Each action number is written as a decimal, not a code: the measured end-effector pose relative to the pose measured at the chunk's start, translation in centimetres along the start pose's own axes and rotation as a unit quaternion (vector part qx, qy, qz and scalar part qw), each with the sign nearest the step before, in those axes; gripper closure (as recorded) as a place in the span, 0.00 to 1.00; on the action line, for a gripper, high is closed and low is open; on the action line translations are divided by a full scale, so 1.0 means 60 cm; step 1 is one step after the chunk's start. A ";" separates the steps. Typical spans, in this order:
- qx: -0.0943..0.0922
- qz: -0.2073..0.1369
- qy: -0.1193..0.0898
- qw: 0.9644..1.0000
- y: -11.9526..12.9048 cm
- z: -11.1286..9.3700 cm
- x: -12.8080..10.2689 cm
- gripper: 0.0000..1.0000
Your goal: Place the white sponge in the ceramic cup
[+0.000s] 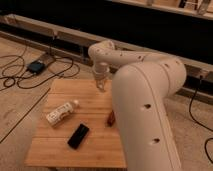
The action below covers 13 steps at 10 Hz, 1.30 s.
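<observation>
Camera view: my gripper [101, 86] hangs shut, seemingly holding the white sponge, beyond the white bottle [62, 111]. I see no ceramic cup; perhaps my arm [145, 100], right of the bottle, hides it. Reaching blind could topple the cup.

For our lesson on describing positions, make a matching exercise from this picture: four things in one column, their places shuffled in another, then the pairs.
1 gripper
2 white bottle
3 black flat object
4 dark box

A on the floor
B lying on the table, left side
C hanging above the table's far part
D nearest the table's front edge

Pairs: 1-C, 2-B, 3-D, 4-A
</observation>
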 end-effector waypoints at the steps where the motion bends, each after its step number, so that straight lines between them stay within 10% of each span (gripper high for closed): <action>1: -0.012 -0.007 -0.001 1.000 0.002 -0.019 0.015 1.00; 7: -0.077 -0.041 0.006 0.996 -0.026 -0.121 0.154 1.00; 13: -0.083 -0.017 0.021 0.996 -0.089 -0.171 0.274 1.00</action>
